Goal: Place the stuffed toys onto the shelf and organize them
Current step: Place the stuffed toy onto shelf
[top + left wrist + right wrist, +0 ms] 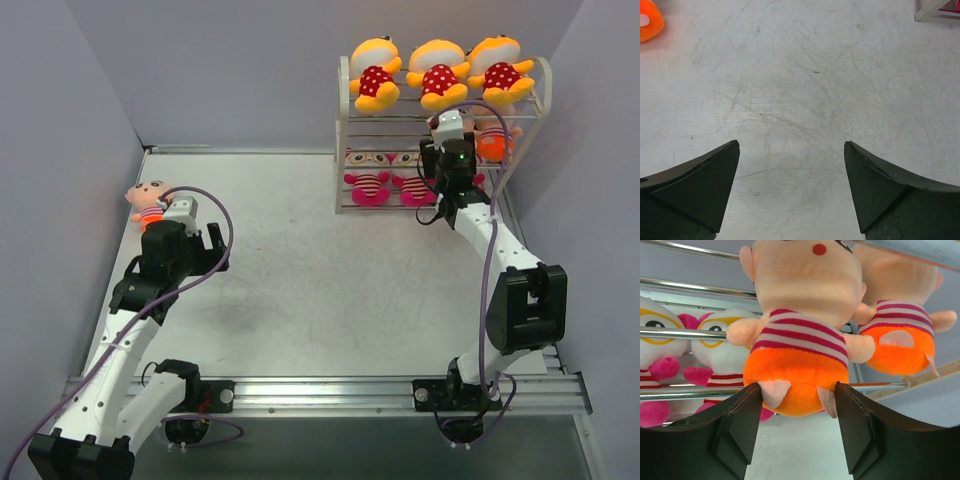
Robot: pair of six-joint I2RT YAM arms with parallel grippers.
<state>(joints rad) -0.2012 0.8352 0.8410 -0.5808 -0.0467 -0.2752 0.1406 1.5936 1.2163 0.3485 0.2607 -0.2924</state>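
Peach-faced plush doll with orange bottom stood upright, head up, between fingers of right gripper, on middle tier of white wire shelf; grip unclear | only wrist view showed this | left gripper spread wide

Lost behind the right arm in the top view: the centre of the middle tier of the shelf. Cropped at the right wrist view's top edge — face of the near peach-faced doll on the shelf; half covered behind it, a second peach-faced doll. Unclear: right gripper's hold on the near doll. Clipped at left wrist view's corners — an orange plush scrap and, well apart, the shelf's foot.
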